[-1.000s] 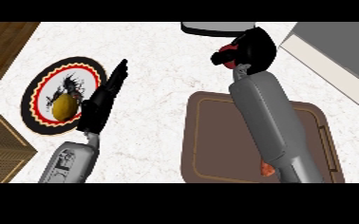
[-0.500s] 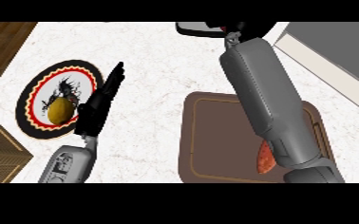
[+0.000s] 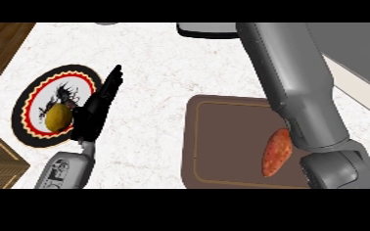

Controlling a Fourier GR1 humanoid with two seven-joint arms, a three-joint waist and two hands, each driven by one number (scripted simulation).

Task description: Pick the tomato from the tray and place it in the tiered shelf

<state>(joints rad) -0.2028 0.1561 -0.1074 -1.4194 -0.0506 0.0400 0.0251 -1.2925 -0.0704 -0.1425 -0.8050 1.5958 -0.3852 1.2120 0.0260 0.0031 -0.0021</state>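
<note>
Rising from the lower edge at right, the grey right forearm (image 3: pixel 303 93) runs steeply up across the brown tray (image 3: pixel 217 147) and leaves the view at the top; its hand does not show, so the state of those fingers cannot be told. No tomato is visible anywhere, neither on the tray nor elsewhere on the worktop.

Nearest item: an elongated orange-red vegetable (image 3: pixel 275 152), sweet-potato-like, lying on the tray's right part, its right edge tucked under the forearm.

Lower left: the left forearm enters from the bottom edge. The left hand (image 3: pixel 96 111) stands edge-on over the white marbled worktop (image 3: pixel 159 68), fingers (image 3: pixel 112 83) straight, together, pointing up and away, holding nothing.

Just beside that hand, to its left: a round plate (image 3: pixel 36 90) with black rim, red and yellow ring and a dark figure on a white centre. A yellow rounded fruit (image 3: pixel 58 118) sits on the plate's lower part, close against the hand.

Far edge: a pale grey curved object (image 3: pixel 206 29), partly cut off, next to the forearm. Brown wood (image 3: pixel 14 36) shows at the upper left corner.
</note>
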